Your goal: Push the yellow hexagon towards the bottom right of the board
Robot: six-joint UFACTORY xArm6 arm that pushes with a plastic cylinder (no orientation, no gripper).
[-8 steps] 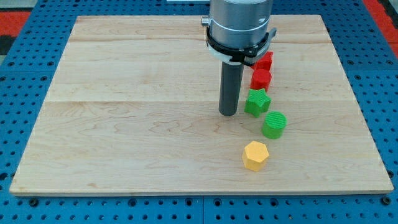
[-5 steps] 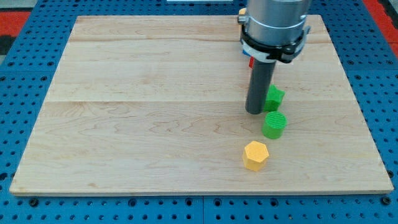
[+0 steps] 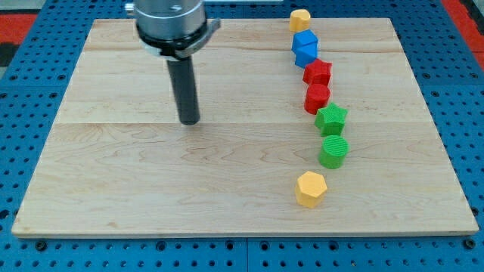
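My tip [image 3: 189,122] is the lower end of a straight dark rod that hangs from a grey cylindrical mount. It stands on the bare wood of the worktop [image 3: 113,181], in the left half of the view and a little above mid-height. It is a plain rod end that cannot open or close. It holds nothing and touches no block.

You find every block to the view's right of my tip, strung in a loose, wavy column from the view's top to its bottom.

- The yellow hexagon [image 3: 310,188], the task's block, lies well apart from my tip, to the right and towards the view's bottom. It is the lowest block of the column and stands alone, near the worktop's bottom edge and right of its centre.
- The green cylinder [image 3: 333,151] sits up and slightly right of the yellow hexagon, clear of it.
- The green star [image 3: 331,119] is roughly level with my tip and far to its right. It is just above the green cylinder.
- The lower red block [image 3: 318,98] and the upper red block [image 3: 318,72] are stacked closely in the view, above the star. Their exact shapes cannot be told.
- Two blue blocks come next, a triangle close to the upper red block and a cube just above it.
- The second yellow block [image 3: 300,20] sits at the worktop's top edge and is the highest block in view.

A blue perforated base [image 3: 23,249] surrounds the worktop on all sides you can see.
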